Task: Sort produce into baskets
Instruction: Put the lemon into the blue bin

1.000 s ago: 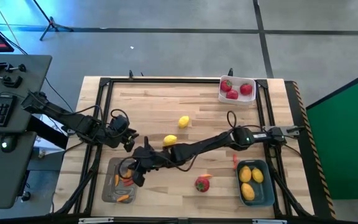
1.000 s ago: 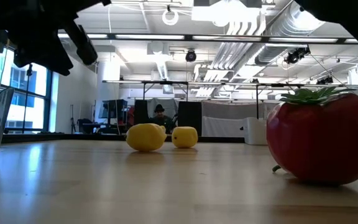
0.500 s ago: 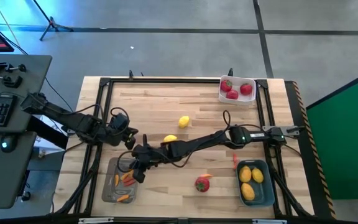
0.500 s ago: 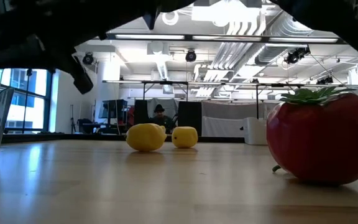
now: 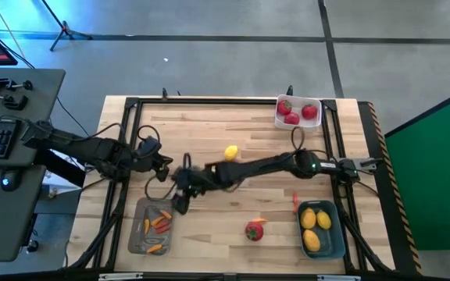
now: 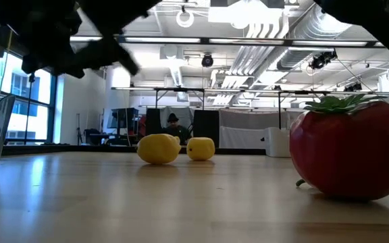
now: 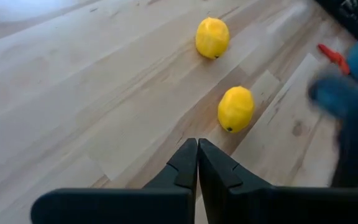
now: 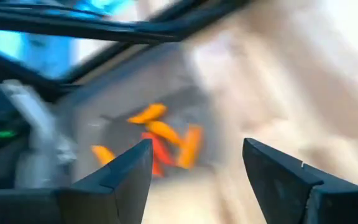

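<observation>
wooden table [image 5: 209, 125] is filling most of the high view, with both dark arms reaching toward its middle. right gripper [image 5: 180, 204] is hanging at about 8 o'clock from table centre, just above the top edge of the grey tray [image 5: 137, 234]; the right wrist view is showing its fingers [image 8: 126, 174] standing wide apart with nothing between them, and orange-red peppers [image 8: 163, 140] lying in the tray beyond. left gripper [image 7: 197, 163] is sitting at about 9 o'clock on the table, fingers pressed together and gripping nothing, pointing at two lemons [image 7: 235, 108] lying loose near table centre.

the high view is showing the blue-teal tray [image 5: 323, 246] with lemons at 4 o'clock, the white tray [image 5: 298, 123] with red fruits at 1 o'clock, and one red fruit [image 5: 254, 230] plus a loose pepper [image 5: 294, 200] around 5 o'clock. the low view is putting that red fruit [image 6: 350, 152] large in front and a person [image 6: 173, 119] far back in the room.

no readable writing or labels showing anywhere.
</observation>
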